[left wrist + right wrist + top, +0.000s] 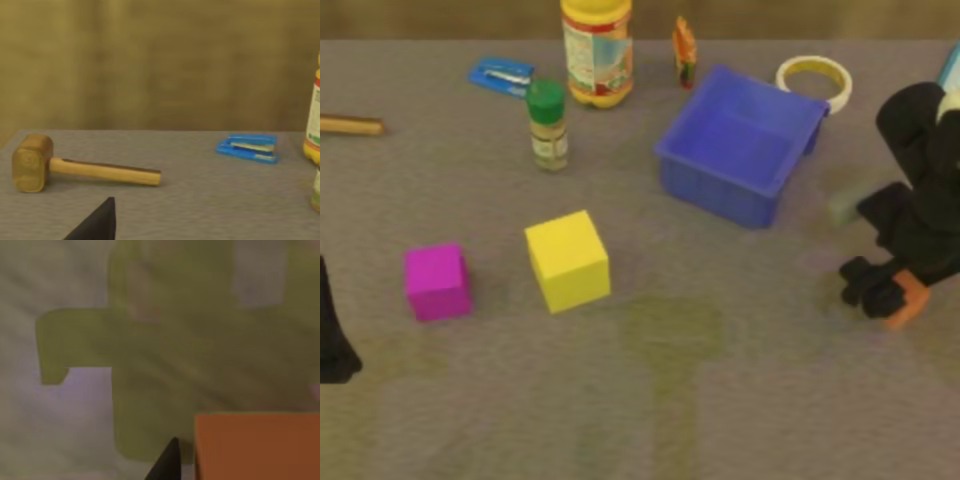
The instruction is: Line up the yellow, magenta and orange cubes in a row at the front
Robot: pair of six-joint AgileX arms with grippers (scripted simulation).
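While gripping the orange cube, right claw nears the table's right edge.

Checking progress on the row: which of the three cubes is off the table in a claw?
The orange cube, gripped by the right claw at the table's right; magenta cube and yellow cube sit untouched.

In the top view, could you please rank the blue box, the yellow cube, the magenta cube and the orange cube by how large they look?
1. blue box
2. yellow cube
3. magenta cube
4. orange cube, though the right end effector holding it covers part of it, so its full size is unsure.
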